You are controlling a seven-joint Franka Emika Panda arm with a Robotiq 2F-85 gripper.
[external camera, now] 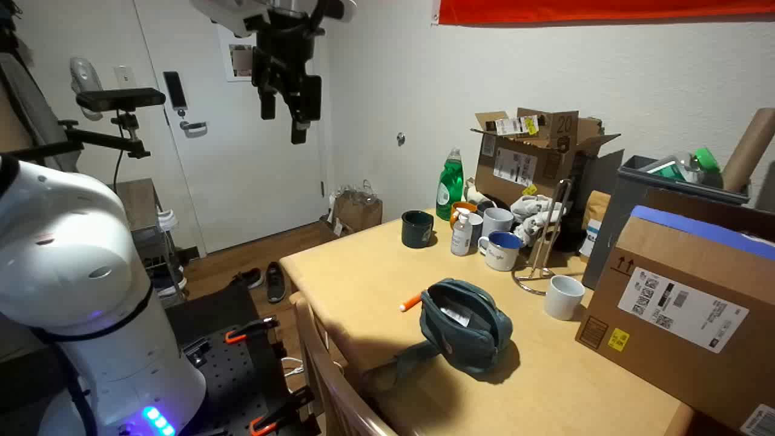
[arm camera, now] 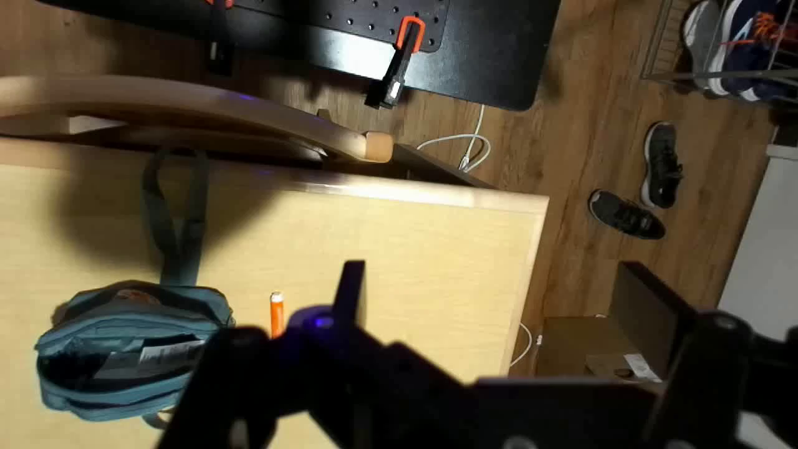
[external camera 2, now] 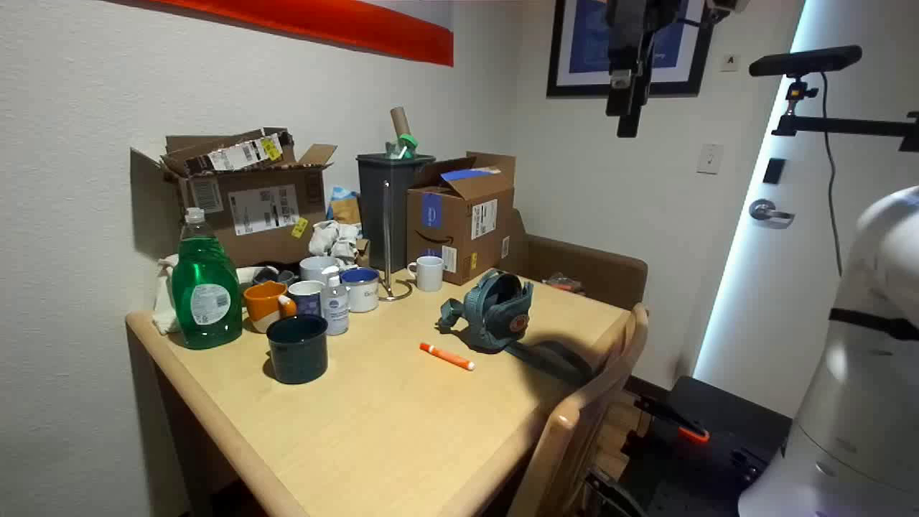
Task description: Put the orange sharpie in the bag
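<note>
In the wrist view, the bag (arm camera: 118,329) looks soft, the marker (arm camera: 277,315), probably light, stiff and prone to roll, lies just right of it on the table (arm camera: 424,249), best pinched mid-length, and the claw (arm camera: 490,274), spread and empty, shows farther right.

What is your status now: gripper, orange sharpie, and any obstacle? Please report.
Gripper open, empty, raised high. Orange sharpie on table, outside bag, close beside it. Bag mouth open. No object seen lying on sharpie.
</note>
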